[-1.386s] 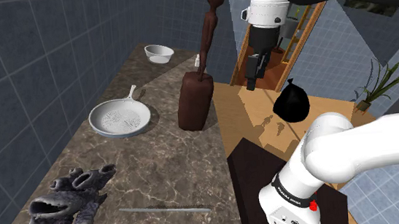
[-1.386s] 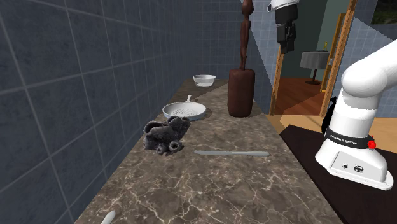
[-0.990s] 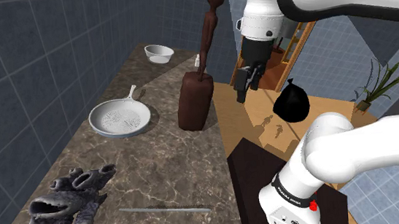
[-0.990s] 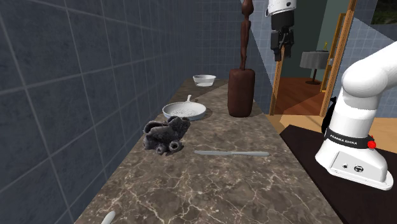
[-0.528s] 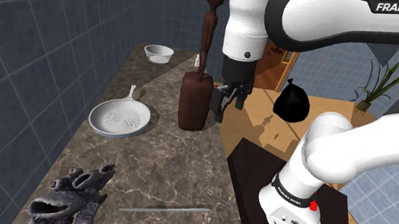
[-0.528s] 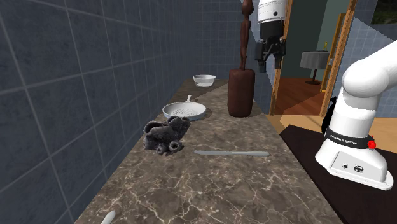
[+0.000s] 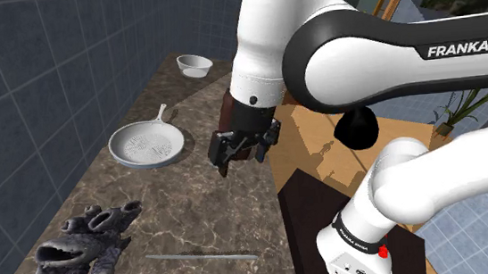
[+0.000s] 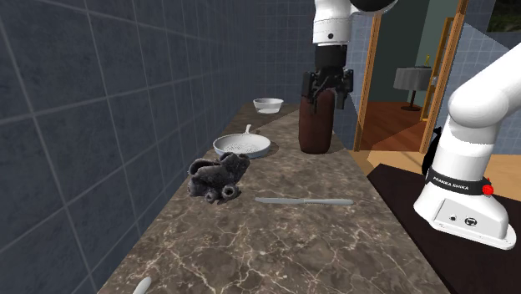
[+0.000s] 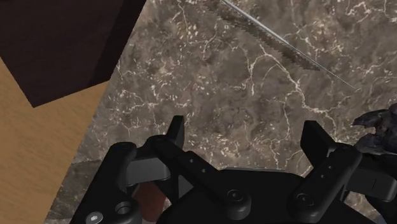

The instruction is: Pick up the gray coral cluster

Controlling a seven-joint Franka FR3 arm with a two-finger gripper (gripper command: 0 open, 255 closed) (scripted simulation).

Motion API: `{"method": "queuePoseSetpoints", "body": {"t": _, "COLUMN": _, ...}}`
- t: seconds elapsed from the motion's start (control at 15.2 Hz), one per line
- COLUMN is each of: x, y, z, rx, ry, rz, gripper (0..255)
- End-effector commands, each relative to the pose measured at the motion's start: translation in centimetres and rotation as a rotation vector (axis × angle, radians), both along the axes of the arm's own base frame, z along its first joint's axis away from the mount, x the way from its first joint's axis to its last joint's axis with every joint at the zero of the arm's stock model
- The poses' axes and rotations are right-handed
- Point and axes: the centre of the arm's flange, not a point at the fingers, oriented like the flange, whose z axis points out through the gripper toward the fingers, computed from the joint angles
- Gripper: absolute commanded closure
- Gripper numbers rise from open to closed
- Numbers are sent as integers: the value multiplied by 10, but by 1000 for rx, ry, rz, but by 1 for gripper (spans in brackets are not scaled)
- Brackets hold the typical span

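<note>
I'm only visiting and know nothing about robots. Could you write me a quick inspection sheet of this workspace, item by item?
Surface: brown marbled countertop along a blue tiled wall.
Job's things: gray coral cluster lies on the countertop, untouched and well apart from the end effector.
Clutter: white frying pan, white bowl, gray knife near the coral, dark brown cylindrical block.
Grippers: end effector open, holding nothing, above the countertop close to the brown block.
Cables: nothing seen.
Surroundings: wooden door frame, wooden floor, black bag, potted plant, dark stand.
</note>
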Motion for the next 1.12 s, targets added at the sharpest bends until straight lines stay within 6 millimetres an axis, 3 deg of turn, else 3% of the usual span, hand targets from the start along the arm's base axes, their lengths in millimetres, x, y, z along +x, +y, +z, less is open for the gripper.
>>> {"method": "queuePoseSetpoints", "body": {"t": 0.0, "x": 6, "y": 23, "z": -12, "rx": 6, "ry": -21, "rz": -46, "gripper": 0}}
{"method": "queuePoseSetpoints", "body": {"t": 0.53, "x": 48, "y": 105, "z": -50, "rx": 20, "ry": -98, "rz": -218, "gripper": 0}}
{"method": "queuePoseSetpoints", "body": {"t": 1.06, "x": 106, "y": 179, "z": -82, "rx": 34, "ry": -175, "rz": -389, "gripper": 0}}
